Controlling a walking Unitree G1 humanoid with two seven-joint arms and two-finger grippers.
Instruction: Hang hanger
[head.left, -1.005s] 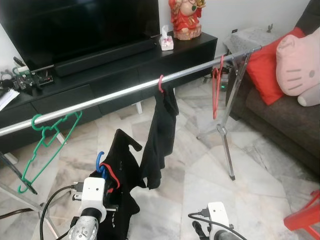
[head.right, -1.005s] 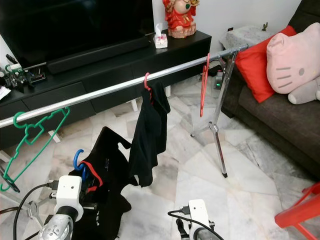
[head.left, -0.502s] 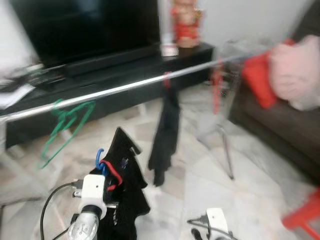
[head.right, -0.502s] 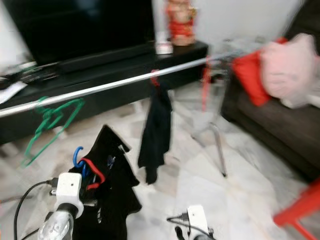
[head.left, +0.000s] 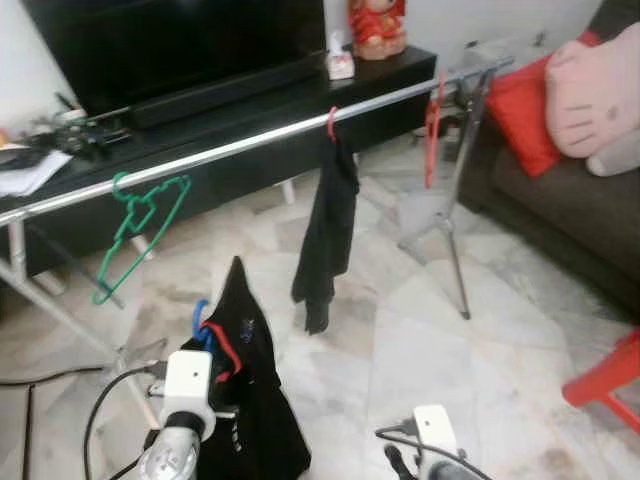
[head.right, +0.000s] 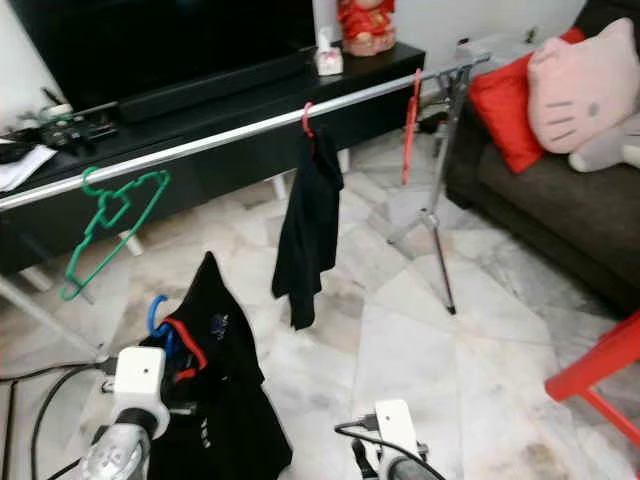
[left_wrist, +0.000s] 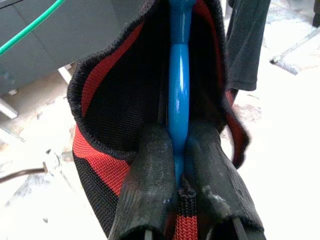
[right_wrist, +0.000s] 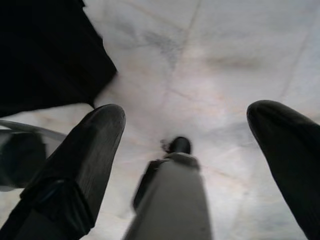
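Observation:
My left gripper (left_wrist: 177, 165) is shut on a blue hanger (left_wrist: 179, 80) that carries a black garment with red trim (head.left: 245, 385); it is held low at the bottom left, well below and in front of the silver clothes rail (head.left: 250, 143). On the rail hang an empty green hanger (head.left: 135, 225), a black garment on a red hanger (head.left: 327, 215), and an empty red hanger (head.left: 431, 135). My right gripper (right_wrist: 190, 125) hangs open over the marble floor, with nothing between its fingers.
A black TV console (head.left: 200, 110) with a large TV stands behind the rail. A dark sofa (head.left: 570, 215) with a red cushion and a pink plush sits at the right. A red stool (head.left: 605, 385) is at the lower right. The rail's stand legs (head.left: 455, 260) spread on the floor.
The whole picture has shifted: the camera moved, and the rail and console now sit farther off and higher in view. My left gripper still holds the blue hanger with the garment.

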